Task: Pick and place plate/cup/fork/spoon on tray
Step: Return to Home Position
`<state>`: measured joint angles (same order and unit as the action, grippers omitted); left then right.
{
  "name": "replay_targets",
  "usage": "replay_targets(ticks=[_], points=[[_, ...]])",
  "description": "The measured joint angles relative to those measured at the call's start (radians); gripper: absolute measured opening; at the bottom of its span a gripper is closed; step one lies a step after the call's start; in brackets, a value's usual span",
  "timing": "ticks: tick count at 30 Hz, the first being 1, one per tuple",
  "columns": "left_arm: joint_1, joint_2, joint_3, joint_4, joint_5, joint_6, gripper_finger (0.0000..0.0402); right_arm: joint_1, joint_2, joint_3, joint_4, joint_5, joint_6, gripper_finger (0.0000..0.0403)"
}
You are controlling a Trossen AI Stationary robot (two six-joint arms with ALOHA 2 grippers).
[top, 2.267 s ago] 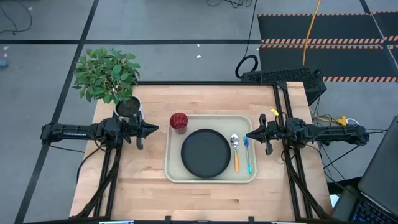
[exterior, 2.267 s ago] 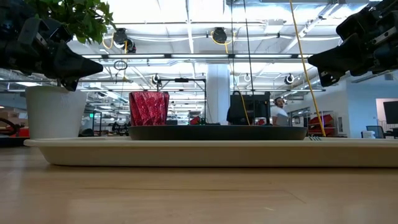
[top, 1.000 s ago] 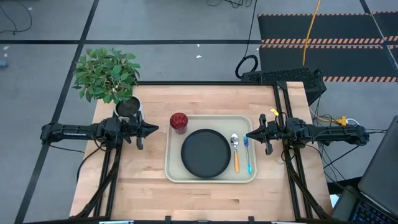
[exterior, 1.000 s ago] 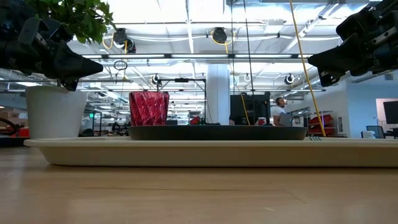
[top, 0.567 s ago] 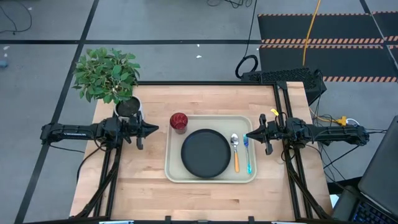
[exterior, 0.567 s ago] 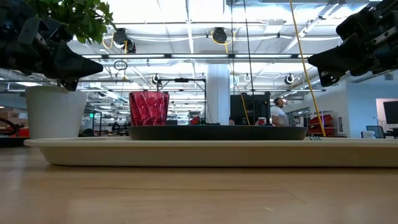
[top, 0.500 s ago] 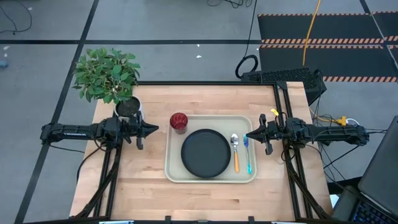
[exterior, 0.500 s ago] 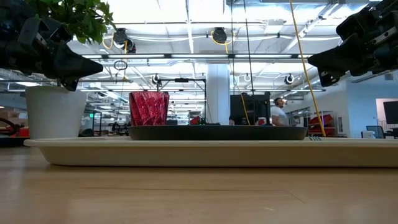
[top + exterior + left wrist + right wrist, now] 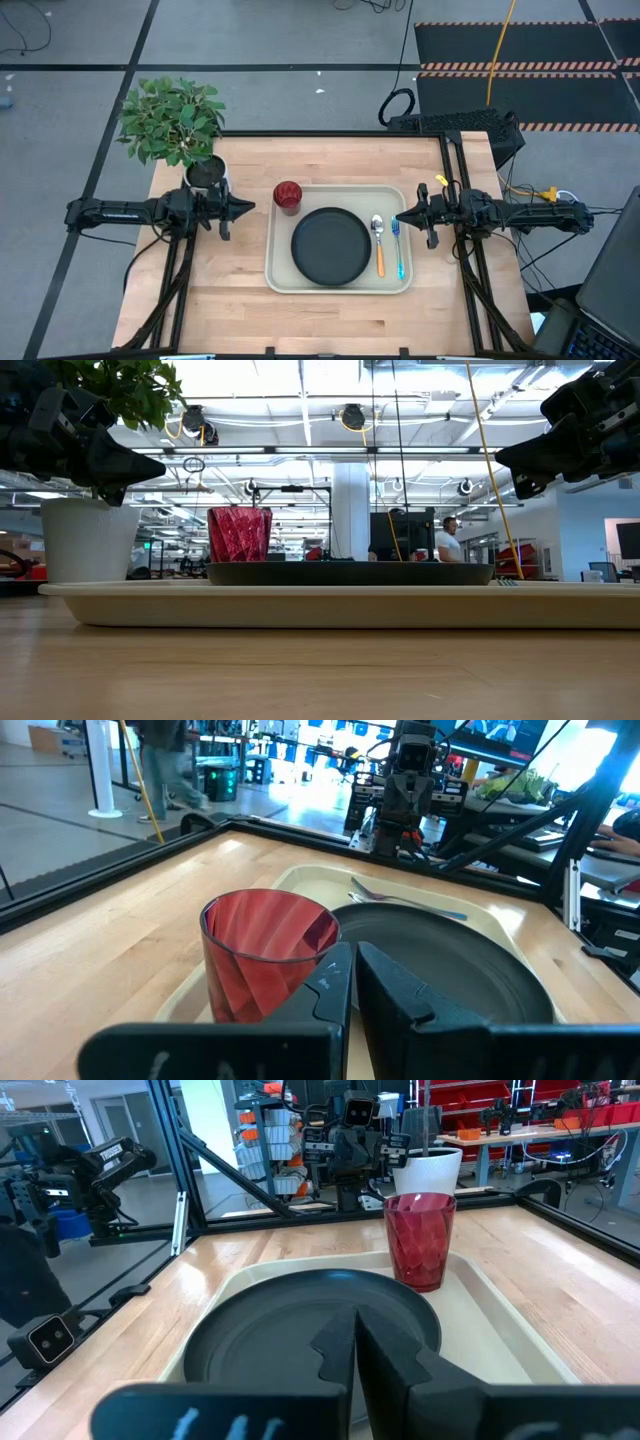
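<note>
The tray (image 9: 282, 272) lies mid-counter (image 9: 240, 300) with everything on it. The plate (image 9: 331, 246) is in the middle. The cup (image 9: 288, 197) stands upright in the corner nearest the potted plant (image 9: 172, 120). The spoon (image 9: 379, 245) and fork (image 9: 398, 250) lie side by side right of the plate, fork outermost. The left pincer (image 9: 248, 208) hovers just off the tray's left edge near the cup, fingers pressed together, empty. The right pincer (image 9: 399, 217) hangs at the right rim near the fork's tines, likewise closed on nothing.
</note>
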<state>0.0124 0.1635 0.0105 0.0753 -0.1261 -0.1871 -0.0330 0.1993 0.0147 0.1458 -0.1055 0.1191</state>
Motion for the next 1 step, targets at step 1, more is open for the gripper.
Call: replay_targets(ticks=[1], points=[[0.0, 0.0, 0.0, 0.0, 0.0, 0.0, 0.0024, 0.0, 0.0, 0.0, 0.0, 0.0, 0.0, 0.0009]])
